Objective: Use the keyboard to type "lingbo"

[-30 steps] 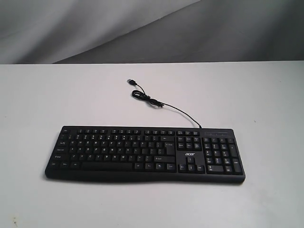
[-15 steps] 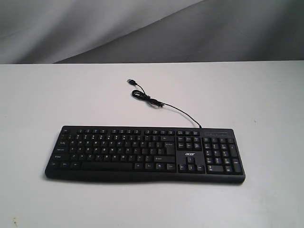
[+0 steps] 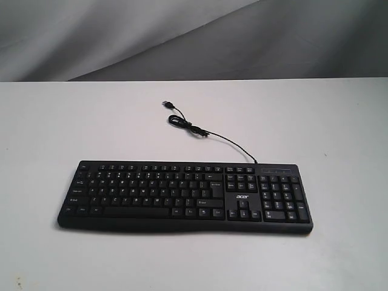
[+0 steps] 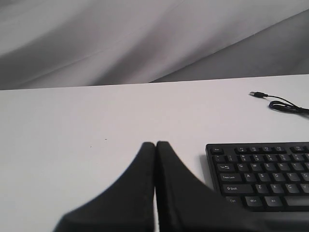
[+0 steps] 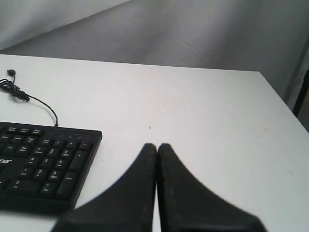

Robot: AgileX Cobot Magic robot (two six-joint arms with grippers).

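Observation:
The black keyboard (image 3: 185,195) with white legends and an "acer" logo lies flat on the white table, its thin USB cable (image 3: 200,130) coiled behind it. Neither arm shows in the exterior view. In the left wrist view my left gripper (image 4: 155,143) is shut, black fingers pressed together with nothing between them, beside the keyboard's Esc end (image 4: 263,174) and apart from it. In the right wrist view my right gripper (image 5: 157,145) is likewise shut and empty, off the number-pad end (image 5: 48,164).
The white table (image 3: 73,121) extends on all sides of the keyboard. A grey draped backdrop (image 3: 182,36) hangs behind it. The table's right edge (image 5: 277,96) shows in the right wrist view.

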